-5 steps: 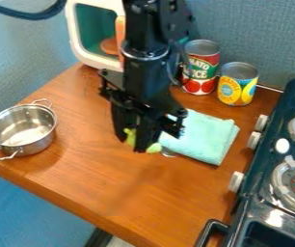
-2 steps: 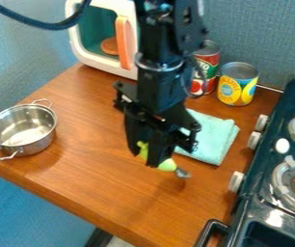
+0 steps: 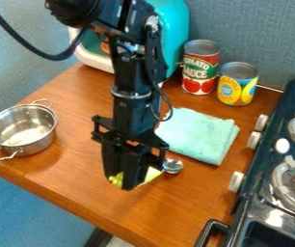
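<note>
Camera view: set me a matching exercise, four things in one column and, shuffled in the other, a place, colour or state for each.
1. Metal pot
2. Cloth
3. Green-handled utensil
4. Yellow-and-blue can

A. Held in the hand
B. Upright, beside the red-labelled can
C. Near the table's edge, at the view's left
D. Folded, pale blue-green

Pairs: 1-C, 2-D, 3-A, 4-B

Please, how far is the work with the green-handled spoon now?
The grasp looks done: the tool has the green-handled spoon between its fingers. In hand: holding it beside the folded cloth. Left, I would judge: placing and releasing it, since it is neither in the metal pot nor on the cloth.
</note>
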`<move>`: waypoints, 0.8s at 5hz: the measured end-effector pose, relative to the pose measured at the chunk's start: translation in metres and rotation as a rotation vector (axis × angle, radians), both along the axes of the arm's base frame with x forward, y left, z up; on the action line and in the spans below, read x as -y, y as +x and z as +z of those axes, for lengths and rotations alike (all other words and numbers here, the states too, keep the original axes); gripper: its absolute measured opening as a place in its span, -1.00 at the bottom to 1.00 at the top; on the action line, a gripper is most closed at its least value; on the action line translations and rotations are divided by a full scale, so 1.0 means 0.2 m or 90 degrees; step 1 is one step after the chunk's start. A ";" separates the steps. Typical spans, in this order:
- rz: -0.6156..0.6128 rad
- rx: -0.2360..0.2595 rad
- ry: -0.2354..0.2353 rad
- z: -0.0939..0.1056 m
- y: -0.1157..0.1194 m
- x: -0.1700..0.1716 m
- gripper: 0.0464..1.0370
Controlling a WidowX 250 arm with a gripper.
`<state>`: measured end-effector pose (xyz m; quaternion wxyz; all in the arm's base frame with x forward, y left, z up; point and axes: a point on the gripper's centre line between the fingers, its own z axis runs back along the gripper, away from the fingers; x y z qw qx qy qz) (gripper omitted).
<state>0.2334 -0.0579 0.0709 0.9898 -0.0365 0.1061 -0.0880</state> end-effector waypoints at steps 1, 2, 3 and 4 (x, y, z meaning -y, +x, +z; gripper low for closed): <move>0.020 -0.031 -0.008 -0.06 0.05 0.03 -0.28; 0.024 -0.058 -0.011 -0.10 0.06 0.04 -0.29; 0.035 -0.150 -0.007 -0.22 0.05 0.04 -0.33; 0.073 -0.214 -0.033 -0.26 0.06 0.01 -0.30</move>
